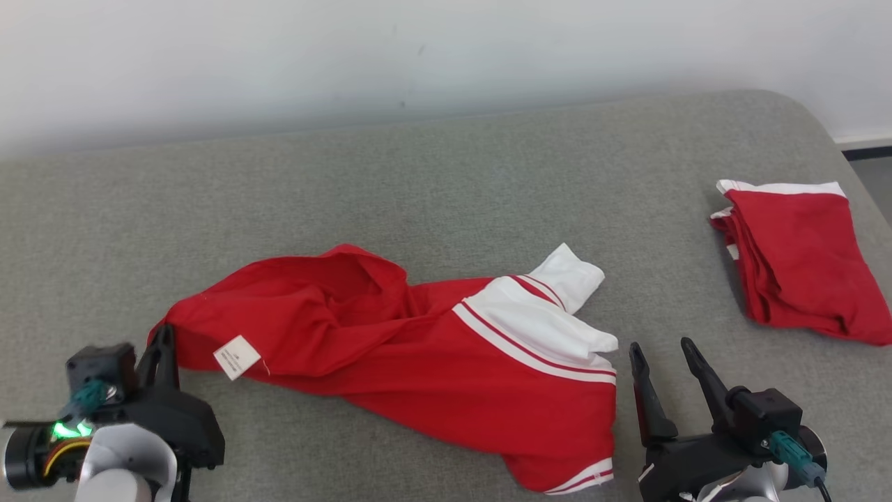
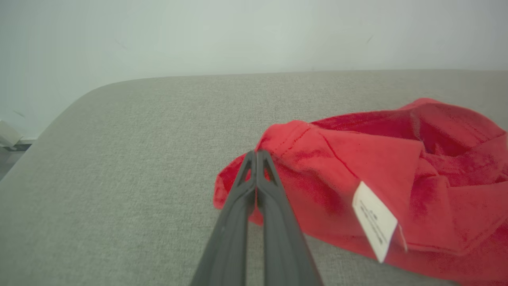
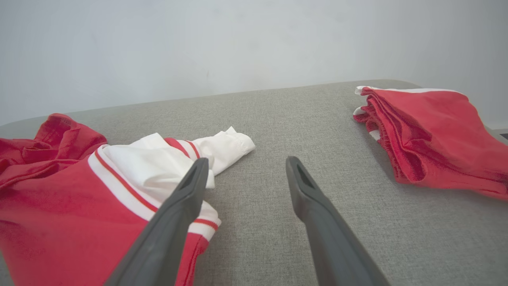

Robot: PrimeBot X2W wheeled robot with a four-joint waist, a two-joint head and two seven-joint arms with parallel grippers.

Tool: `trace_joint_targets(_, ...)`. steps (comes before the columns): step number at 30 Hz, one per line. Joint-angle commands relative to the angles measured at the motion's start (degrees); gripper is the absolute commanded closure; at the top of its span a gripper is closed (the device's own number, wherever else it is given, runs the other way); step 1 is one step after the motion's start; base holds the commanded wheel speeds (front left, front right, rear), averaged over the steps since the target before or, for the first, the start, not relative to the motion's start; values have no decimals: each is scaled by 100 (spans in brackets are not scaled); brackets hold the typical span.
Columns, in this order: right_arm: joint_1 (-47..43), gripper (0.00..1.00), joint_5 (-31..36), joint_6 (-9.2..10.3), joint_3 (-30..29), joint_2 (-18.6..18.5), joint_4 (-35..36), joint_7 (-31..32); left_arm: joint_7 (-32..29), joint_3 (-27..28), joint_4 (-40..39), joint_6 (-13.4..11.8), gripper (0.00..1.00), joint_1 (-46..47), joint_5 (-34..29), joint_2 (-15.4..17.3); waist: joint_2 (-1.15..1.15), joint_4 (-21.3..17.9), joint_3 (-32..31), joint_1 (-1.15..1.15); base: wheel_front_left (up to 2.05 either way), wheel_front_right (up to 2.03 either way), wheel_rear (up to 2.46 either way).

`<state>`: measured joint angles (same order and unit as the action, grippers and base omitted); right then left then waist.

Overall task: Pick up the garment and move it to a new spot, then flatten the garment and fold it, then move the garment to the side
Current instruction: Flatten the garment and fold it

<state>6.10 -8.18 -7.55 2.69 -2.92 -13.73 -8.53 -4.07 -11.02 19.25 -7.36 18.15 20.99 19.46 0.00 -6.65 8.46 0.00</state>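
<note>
now | grey fabric surface (image 1: 418, 181), pale wall (image 1: 348, 56) | left gripper (image 2: 256, 155) pinching garment (image 1: 390, 341) | right gripper (image 1: 660, 345) spread

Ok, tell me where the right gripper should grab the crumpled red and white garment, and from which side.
Take the white striped edge of the garment, coming in low from the right, where the open right gripper stands beside it. That edge lies bunched and free, and the left gripper is shut on the opposite red corner, so both ends would likely lift spread.
</note>
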Motion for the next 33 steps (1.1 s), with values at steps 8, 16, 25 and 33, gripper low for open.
trace_joint_targets(8,-131,0,76,14,-73,4,116,87,-45,494,-1623,-296,100,-1283,710,-253,0,299,-160,0,0,0,0)
trace_joint_targets(16,-150,0,123,14,-141,3,195,129,165,425,-2032,-466,100,-2241,836,-531,0,426,-118,0,0,0,0)
trace_joint_targets(25,-145,0,142,14,-98,4,246,191,283,450,-1346,-609,0,-2429,829,-585,0,521,-161,0,0,0,0)
trace_joint_targets(33,-144,0,109,14,-44,4,207,186,-84,172,-1553,-182,0,-2009,608,-60,0,533,-210,0,0,0,0)
